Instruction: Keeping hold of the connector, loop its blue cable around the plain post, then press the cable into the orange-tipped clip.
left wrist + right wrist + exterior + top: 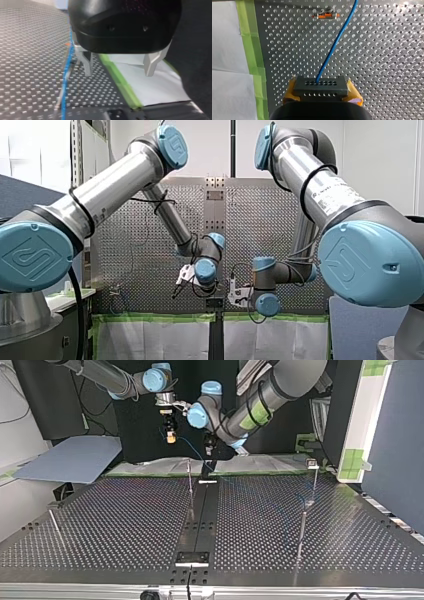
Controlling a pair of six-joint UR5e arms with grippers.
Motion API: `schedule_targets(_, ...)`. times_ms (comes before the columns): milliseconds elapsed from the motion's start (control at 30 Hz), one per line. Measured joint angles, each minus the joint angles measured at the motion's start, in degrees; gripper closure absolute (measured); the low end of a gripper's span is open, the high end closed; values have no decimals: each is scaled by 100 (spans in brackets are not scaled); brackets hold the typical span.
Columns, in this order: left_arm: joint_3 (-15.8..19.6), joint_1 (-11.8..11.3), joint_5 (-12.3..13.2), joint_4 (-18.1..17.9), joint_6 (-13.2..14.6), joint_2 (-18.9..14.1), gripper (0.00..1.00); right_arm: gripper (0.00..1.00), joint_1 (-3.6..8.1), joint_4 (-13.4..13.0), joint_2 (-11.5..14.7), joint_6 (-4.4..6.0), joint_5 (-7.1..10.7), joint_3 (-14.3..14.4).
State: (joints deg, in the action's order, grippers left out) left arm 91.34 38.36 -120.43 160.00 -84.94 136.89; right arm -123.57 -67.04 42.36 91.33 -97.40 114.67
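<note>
My right gripper [321,88] is clamped on the connector [320,85]; in the right wrist view its yellow pads [290,91] press against the block's two ends. The connector is a dark grey rectangular block with two rows of small round holes. The cable [332,50], thin and bright blue, leaves a hole in the upper row near the middle. It runs ahead of the gripper over the perforated table [387,62], slanting a little to one side. Further on, the clip [325,16] sits on the table beside the cable and apart from it, orange with a metal part. Green tape [252,50] and white paper [227,87] lie along the table's edge beside the gripper.

My left gripper [118,71] is spread wide, with nothing between its metal fingers [86,63]. In the left wrist view the cable [65,75] lies along the table just outside one finger; I cannot tell whether they touch.

In the top view my right gripper [171,435] hangs over the table's far edge, near my left gripper [210,455] and to the view's left of it. The cable [192,450] slopes down from the right one towards the table. A thin post [190,482] stands upright just in front of the two grippers
</note>
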Motion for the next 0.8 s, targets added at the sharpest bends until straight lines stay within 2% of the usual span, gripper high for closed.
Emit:
schedule_targets(67,108,-11,77,-100,-87,-112,0,100,0,-7,-1,-14,-5,-5)
schedule_targets(167,255,-10,147,-253,-63,-268,0,100,2,-10,-2,-34,-6,-7)
schedule_targets(333,348,49,228,-522,161,-404,0,100,-15,-8,-3,-72,-1,-15)
schedule_targets(467,355,93,414,-737,393,-418,0,100,-38,3,-3,-125,12,-16)
schedule_targets(600,356,102,596,-802,515,-405,0,100,-47,12,-3,-151,27,-18)
schedule_targets(800,356,77,633,-739,558,-378,0,100,-64,16,-2,-157,70,-18)
